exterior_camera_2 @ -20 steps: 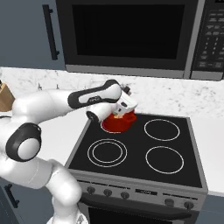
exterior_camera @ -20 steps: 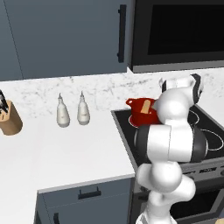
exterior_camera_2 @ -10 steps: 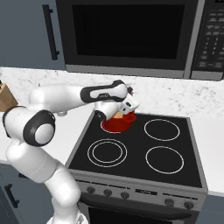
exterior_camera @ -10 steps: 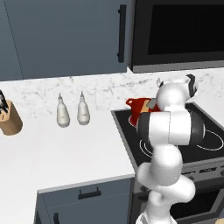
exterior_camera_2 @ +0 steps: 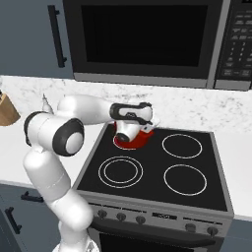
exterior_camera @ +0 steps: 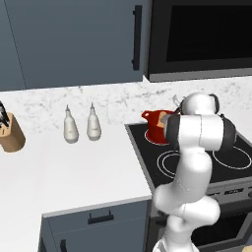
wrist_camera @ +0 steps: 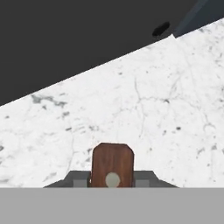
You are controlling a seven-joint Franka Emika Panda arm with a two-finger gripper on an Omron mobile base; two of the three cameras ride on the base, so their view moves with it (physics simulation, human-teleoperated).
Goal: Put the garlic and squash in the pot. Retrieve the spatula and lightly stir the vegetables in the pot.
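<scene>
The red pot (exterior_camera_2: pixel 138 141) stands on the stove's back-left burner, also seen past my forearm (exterior_camera: pixel 153 126). My hand hangs right over it in the right base view, so its inside is hidden, and the garlic and squash do not show. In the hand view my gripper (wrist_camera: pixel 112 177) is shut on the spatula's dark brown handle (wrist_camera: pixel 112 158), whose rounded end stands up between the grey fingers (wrist_camera: pixel 78 178). The blade is hidden. That view faces the marble backsplash and the microwave's dark underside.
Two white bottles (exterior_camera: pixel 71 129) (exterior_camera: pixel 93 125) and a wooden knife block (exterior_camera: pixel 11 133) stand on the counter left of the stove. Three bare burners (exterior_camera_2: pixel 182 145) lie beside and in front of the pot. The microwave (exterior_camera_2: pixel 147 39) hangs low above.
My elbow has swung up and inward, so the arm now stands more upright. The hand has stayed over the pot with the spatula still in its grip.
</scene>
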